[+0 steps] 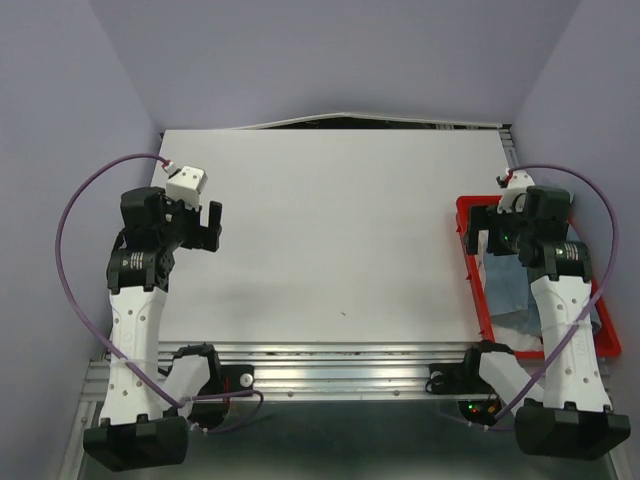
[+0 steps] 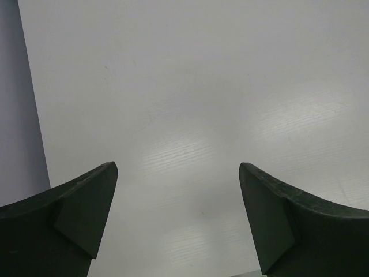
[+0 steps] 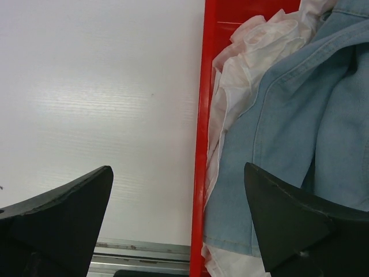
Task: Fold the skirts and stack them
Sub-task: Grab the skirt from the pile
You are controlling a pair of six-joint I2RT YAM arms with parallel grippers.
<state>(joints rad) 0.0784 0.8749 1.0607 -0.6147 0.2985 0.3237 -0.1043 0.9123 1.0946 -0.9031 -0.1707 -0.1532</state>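
the skirts (image 3: 311,115) lie crumpled with white cloth (image 3: 248,52) in the red tray (image 3: 199,115) at the right edge of the tabletop (image 3: 86,86). right gripper (image 3: 179,202) hangs above its rim, left gripper (image 2: 179,213) well apart, jaws of both spread. a pinch may catch 2 garments or the rim.

The light was bright and even and came from above. On the white table (image 1: 330,230) it made only faint, soft shadows near the arms, and in the left wrist view pale streaks of glare. The fingers (image 2: 63,225) close to both wrist cameras were nearly black and a little soft. The seams of the denim skirt (image 3: 311,127) were sharp; the white cloth (image 3: 253,52) beside it looked almost overexposed.
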